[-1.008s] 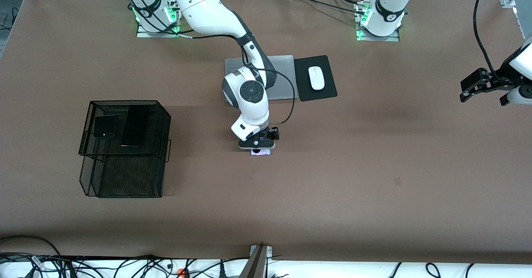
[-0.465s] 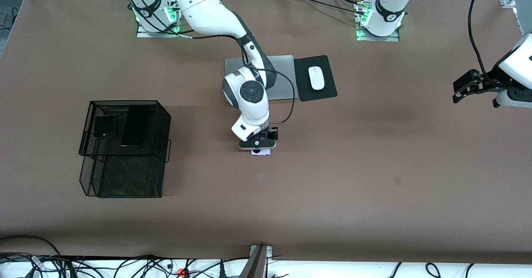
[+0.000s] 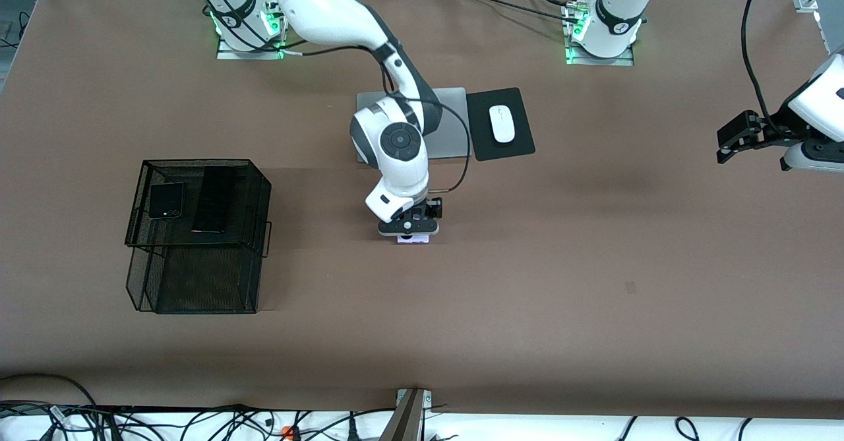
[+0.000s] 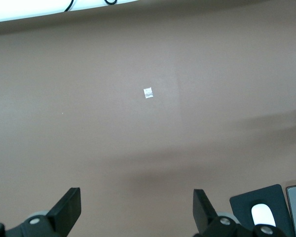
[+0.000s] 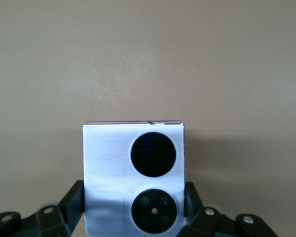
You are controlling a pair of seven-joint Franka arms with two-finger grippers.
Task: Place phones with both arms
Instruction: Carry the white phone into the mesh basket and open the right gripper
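Front view: the right gripper (image 3: 410, 232) is at the table's middle, clamped on the lilac-white flip phone (image 3: 414, 239); two black phones (image 3: 165, 200) lie on the mesh basket (image 3: 198, 276). Left wrist view: the left gripper (image 4: 136, 210) is wide open over bare table (image 4: 113, 123). Right wrist view: fingers (image 5: 73, 202) squeeze the phone's sides

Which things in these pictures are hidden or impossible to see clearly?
- Front view: the small lilac-white flip phone is mostly covered by the right claw.
- Front view: two black phones on the black wire-mesh basket show no detail, dark on dark.
- Left wrist view: the white mouse is partly covered by the gripper's right finger.
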